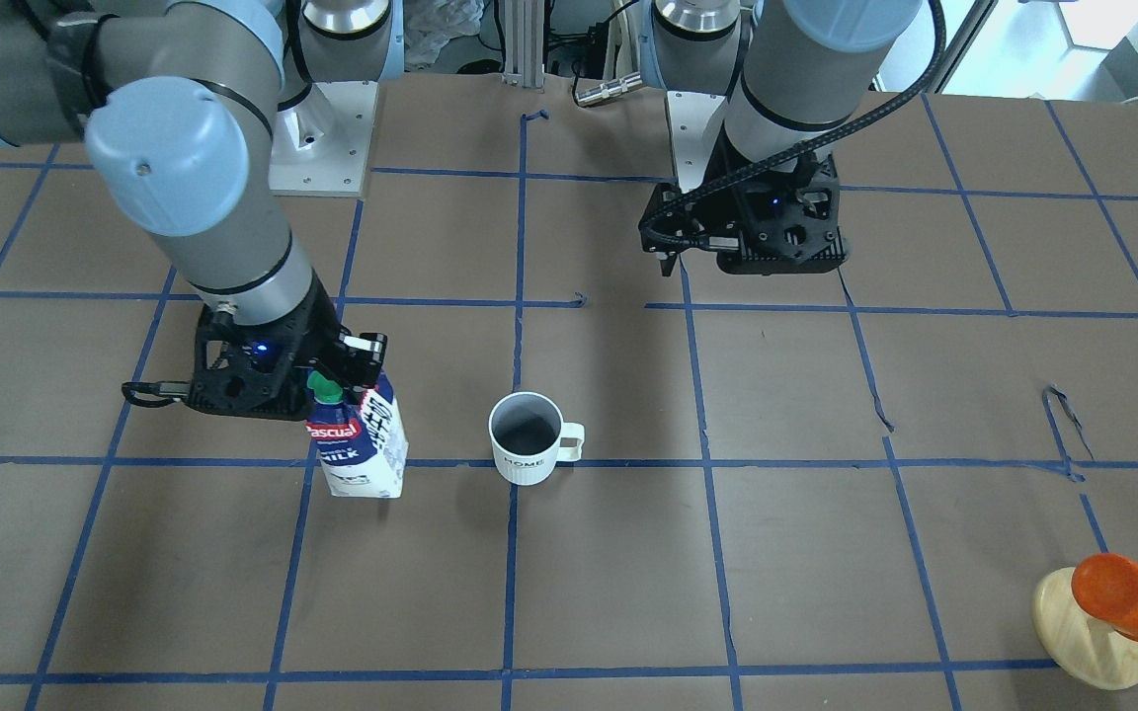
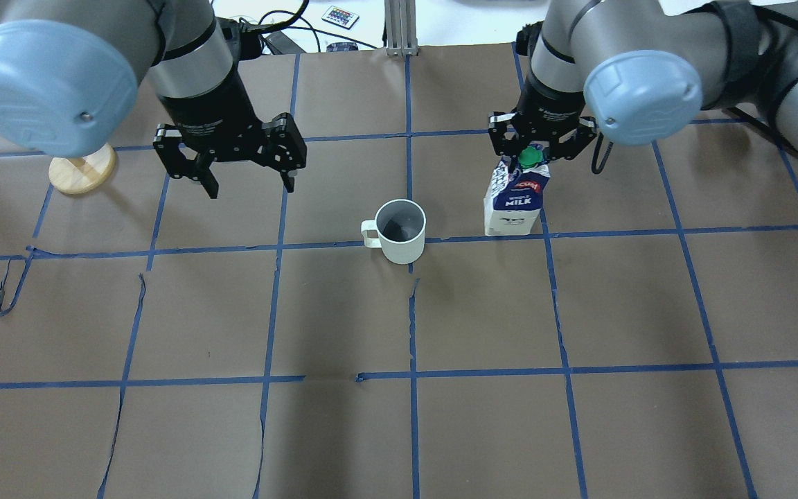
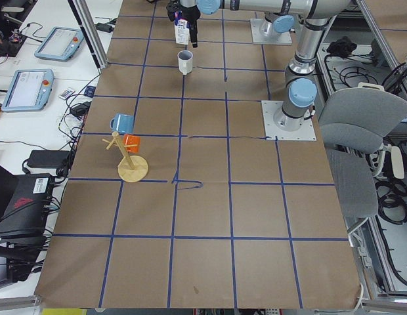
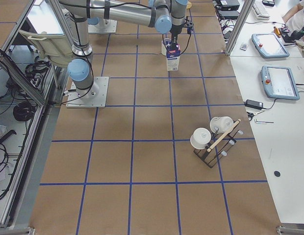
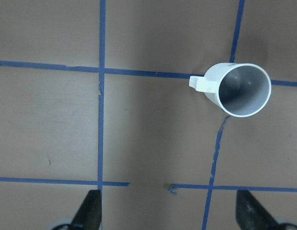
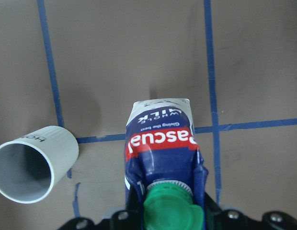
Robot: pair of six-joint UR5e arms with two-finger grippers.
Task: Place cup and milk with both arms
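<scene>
On the brown table (image 2: 343, 430) gridded with blue tape: cup (image 2: 400, 232), upright, open mouth up, handle toward the robot's left, base on a tape line. Just beside it on the robot's right, apart and not touching: milk (image 2: 515, 201), held upright above the table, green cap uppermost. Right gripper (image 2: 541, 142): pointed straight down over the carton, fingers clenched on the gable top at the cap; right arm bent at the elbow, forearm reaching in from the side, wrist vertical. Left gripper (image 2: 250, 186): pointed down, held above bare table to the cup's left and well apart from it, fingers spread wide, nothing between them. Near the table's left end: wooden-disc stand (image 1: 1093, 632) with an orange cup.
</scene>
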